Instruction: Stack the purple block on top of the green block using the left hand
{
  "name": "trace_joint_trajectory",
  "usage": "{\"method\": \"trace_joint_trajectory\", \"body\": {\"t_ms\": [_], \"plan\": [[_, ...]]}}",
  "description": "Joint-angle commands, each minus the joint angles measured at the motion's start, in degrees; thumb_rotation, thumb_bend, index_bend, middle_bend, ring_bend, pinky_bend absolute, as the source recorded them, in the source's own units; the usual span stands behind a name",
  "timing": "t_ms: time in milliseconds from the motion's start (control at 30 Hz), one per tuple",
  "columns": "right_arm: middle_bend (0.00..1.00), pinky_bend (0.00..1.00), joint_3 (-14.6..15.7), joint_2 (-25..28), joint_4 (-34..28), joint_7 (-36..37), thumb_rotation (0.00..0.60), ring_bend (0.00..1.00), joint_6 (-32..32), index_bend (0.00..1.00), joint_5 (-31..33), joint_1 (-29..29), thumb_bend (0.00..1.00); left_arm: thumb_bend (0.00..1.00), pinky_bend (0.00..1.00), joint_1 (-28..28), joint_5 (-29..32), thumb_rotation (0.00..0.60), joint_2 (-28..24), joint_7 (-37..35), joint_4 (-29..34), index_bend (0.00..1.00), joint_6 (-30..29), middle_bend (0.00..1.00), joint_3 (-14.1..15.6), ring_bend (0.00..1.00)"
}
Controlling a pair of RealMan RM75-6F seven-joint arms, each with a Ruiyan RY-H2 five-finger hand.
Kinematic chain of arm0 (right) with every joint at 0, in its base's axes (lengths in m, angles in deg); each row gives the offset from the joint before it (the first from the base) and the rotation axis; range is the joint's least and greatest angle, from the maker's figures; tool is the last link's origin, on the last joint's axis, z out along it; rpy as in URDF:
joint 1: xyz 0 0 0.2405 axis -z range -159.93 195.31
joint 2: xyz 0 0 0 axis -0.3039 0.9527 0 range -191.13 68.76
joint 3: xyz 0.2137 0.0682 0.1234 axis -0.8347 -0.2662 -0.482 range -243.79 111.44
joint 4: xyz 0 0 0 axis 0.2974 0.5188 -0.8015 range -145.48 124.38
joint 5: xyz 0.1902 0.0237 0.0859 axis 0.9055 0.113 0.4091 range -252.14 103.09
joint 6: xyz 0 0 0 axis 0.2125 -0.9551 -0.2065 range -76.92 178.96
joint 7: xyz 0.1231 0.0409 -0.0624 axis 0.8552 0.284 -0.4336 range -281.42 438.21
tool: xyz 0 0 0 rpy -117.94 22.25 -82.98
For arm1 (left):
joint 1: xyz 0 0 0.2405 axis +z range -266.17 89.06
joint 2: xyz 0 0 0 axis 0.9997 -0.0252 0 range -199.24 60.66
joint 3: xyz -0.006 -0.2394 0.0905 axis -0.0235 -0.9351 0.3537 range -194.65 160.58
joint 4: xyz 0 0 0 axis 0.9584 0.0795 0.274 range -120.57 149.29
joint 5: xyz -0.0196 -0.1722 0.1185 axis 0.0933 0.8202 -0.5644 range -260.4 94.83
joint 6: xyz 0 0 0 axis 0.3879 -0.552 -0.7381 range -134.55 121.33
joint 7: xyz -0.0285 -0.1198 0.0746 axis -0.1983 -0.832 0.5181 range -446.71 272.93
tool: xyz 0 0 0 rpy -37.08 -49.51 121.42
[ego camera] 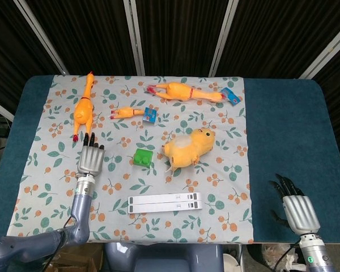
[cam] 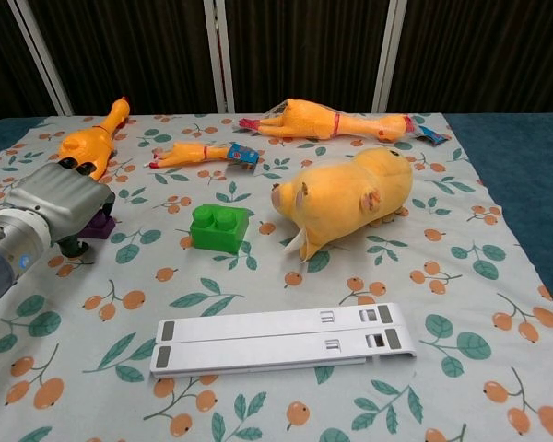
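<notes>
The purple block (cam: pixel 100 224) lies on the flowered cloth, mostly covered by my left hand (cam: pixel 53 204); only its right end shows in the chest view. From the head view my left hand (ego camera: pixel 90 158) hides the block, palm down with fingers stretched forward and apart. I see no grip on the block. The green block (ego camera: pixel 142 157) (cam: pixel 218 226) sits on the cloth to the right of that hand, a short gap away. My right hand (ego camera: pixel 292 205) hovers over the blue table at the near right, fingers apart and holding nothing.
A yellow plush pig (cam: pixel 346 198) lies just right of the green block. A white folded stand (cam: pixel 281 338) lies near the front. Three rubber chickens (ego camera: pixel 83 107) (ego camera: pixel 129 112) (ego camera: pixel 184 92) lie along the back of the cloth.
</notes>
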Motion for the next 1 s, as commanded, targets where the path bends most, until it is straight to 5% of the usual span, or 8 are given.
{"method": "trace_joint_trajectory", "body": {"t_ms": [33, 633, 1000], "plan": [[0.08, 0.27, 0.0, 0.0, 0.0, 0.0, 0.6, 0.09, 0.1, 0.18, 0.1, 0.0, 0.29, 0.37, 0.0, 0.0, 0.2, 0.6, 0.2, 0.2, -0.4, 0.35, 0.2, 0.37, 0.1, 0.0], [0.08, 0.27, 0.1, -0.1, -0.2, -0.6, 0.6, 0.09, 0.2, 0.18, 0.1, -0.1, 0.29, 0.37, 0.0, 0.6, 0.6, 0.6, 0.5, 2.5, -0.6, 0.39, -1.0, 0.42, 0.3, 0.02], [0.08, 0.27, 0.1, -0.1, -0.3, -0.5, 0.6, 0.09, 0.2, 0.19, 0.1, -0.1, 0.29, 0.41, 0.0, 0.7, -0.4, 0.6, 1.1, 3.3, -1.1, 0.51, -2.0, 0.45, 0.8, 0.03]]}}
